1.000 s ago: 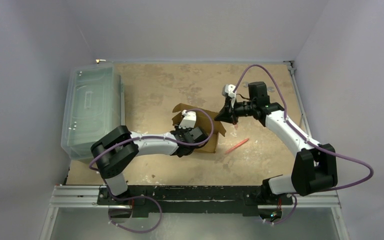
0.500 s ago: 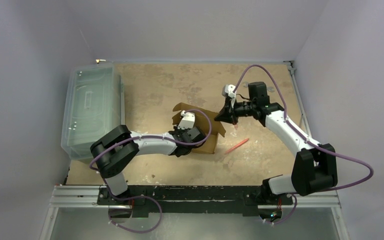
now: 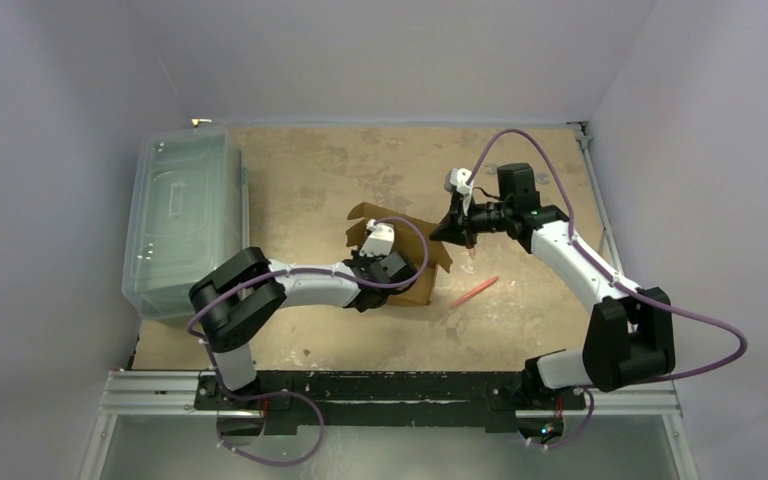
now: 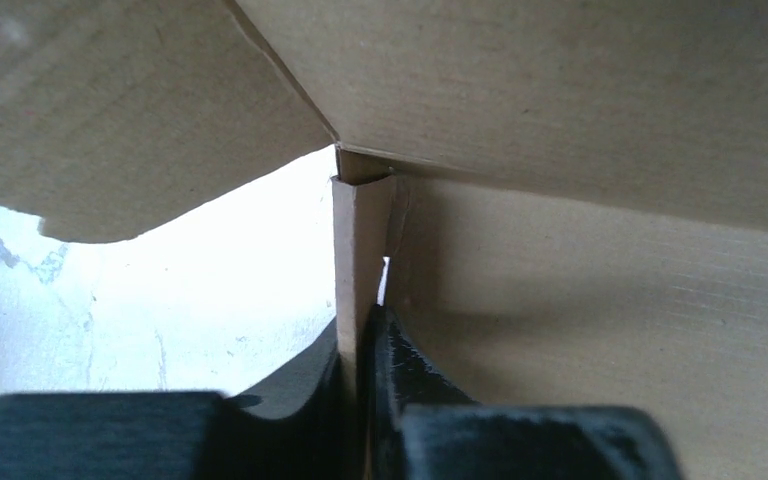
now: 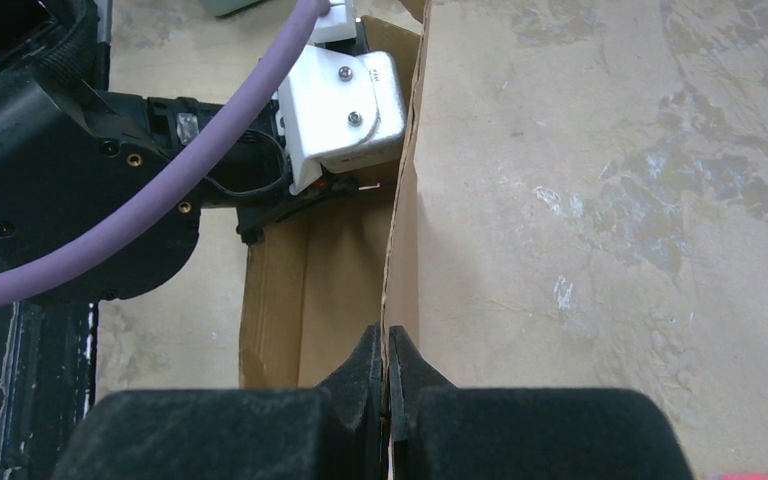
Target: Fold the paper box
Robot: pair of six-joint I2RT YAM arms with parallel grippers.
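Note:
The paper box (image 3: 415, 268), brown corrugated cardboard, stands half formed in the middle of the table. My left gripper (image 3: 392, 270) reaches into it from the left and is shut on one of its upright flaps (image 4: 352, 250), seen edge-on between the black fingers. My right gripper (image 3: 447, 232) is shut on the box's raised back flap (image 5: 401, 230). In the right wrist view the box's inside floor (image 5: 335, 290) lies left of that flap, with the left arm's white wrist housing (image 5: 345, 110) beyond it.
A large clear plastic bin (image 3: 182, 220) lies along the table's left edge. A thin red stick (image 3: 474, 291) lies on the table just right of the box. Purple cables loop off both arms.
The left gripper's jaws have closed down on the box flap. The left arm's elbow has shifted slightly right. The right arm has stayed put.

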